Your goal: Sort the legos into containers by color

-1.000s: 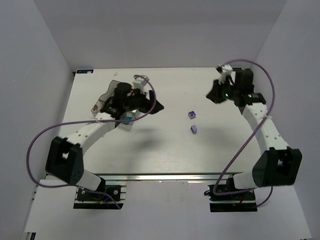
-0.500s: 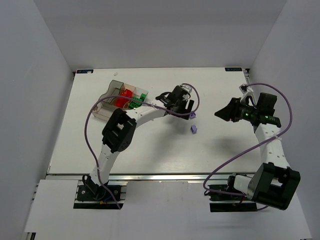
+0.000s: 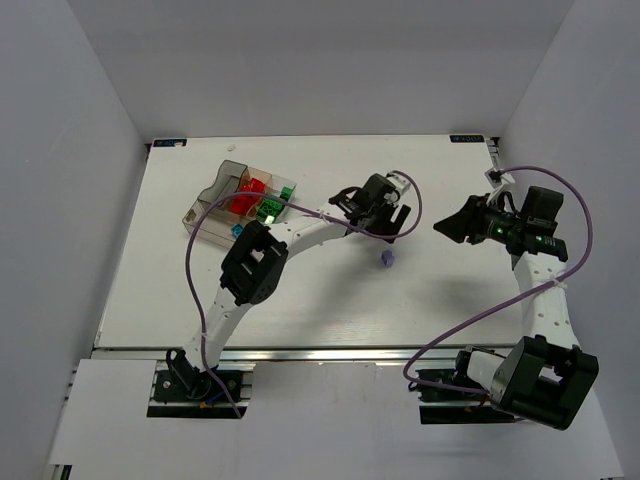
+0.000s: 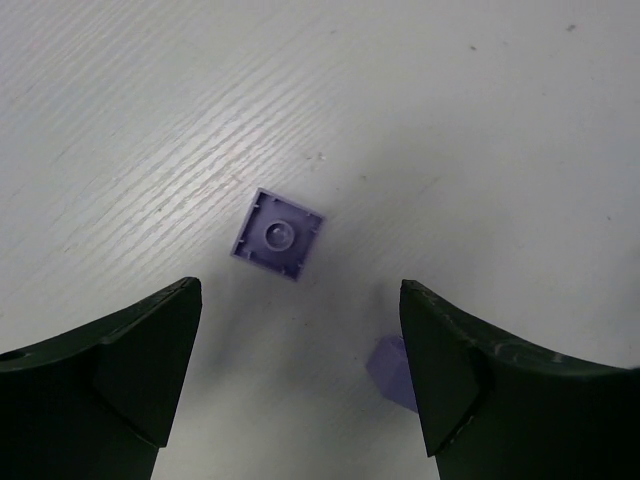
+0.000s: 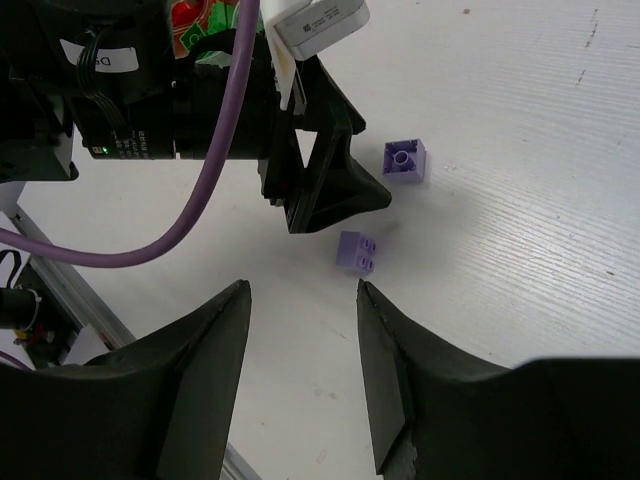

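Note:
Two light purple legos lie mid-table. One rests hollow side up. The other lies on its side and, in the left wrist view, is half hidden behind a finger. My left gripper hovers open just above the overturned brick, holding nothing. My right gripper is open and empty, off to the right of both bricks and pointing at them. The clear containers tray at the back left holds red, green and cyan legos.
The left arm's white links and purple cable stretch from the tray side across to the table's middle. White walls enclose the table on three sides. In the right wrist view the left gripper's black body fills the upper left.
The left arm swung from over the tray to the middle of the table, above the purple bricks. The right arm came forward from the back right. Both grippers opened wider.

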### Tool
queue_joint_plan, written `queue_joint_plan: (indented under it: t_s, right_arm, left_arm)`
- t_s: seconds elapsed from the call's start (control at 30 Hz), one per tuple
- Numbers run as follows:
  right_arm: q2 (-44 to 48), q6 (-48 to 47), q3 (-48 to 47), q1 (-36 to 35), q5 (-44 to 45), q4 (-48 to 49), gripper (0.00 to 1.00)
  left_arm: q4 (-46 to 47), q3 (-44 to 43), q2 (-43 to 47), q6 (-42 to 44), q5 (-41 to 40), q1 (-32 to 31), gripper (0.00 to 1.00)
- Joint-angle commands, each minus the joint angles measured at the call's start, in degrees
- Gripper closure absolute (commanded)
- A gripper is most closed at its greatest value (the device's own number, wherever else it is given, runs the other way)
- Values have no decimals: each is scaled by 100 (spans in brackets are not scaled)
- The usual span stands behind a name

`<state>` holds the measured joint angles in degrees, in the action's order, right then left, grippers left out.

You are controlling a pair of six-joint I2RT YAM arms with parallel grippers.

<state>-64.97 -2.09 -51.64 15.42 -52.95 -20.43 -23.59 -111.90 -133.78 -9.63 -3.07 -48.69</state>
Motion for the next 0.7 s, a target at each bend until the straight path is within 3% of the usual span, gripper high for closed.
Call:
queue_joint_plan:
  t_s: [0.0, 0.2, 0.43, 0.67]
  right_arm:
    - [29, -116, -22, 75, -145, 162, 47]
    - [-60, -195, -31, 181, -304, 83, 47]
    - [-51, -301, -22, 312, -418, 74, 47]
    - [-51, -362, -13, 400, -532, 30, 47]
  left_arm:
    - [224, -16, 159, 628, 728, -9, 11]
    - [-206, -779, -385, 883, 527, -9, 14]
    - [-216, -1036, -640, 893, 204, -9, 18]
    - [-269, -1150, -755, 823, 167, -9, 30]
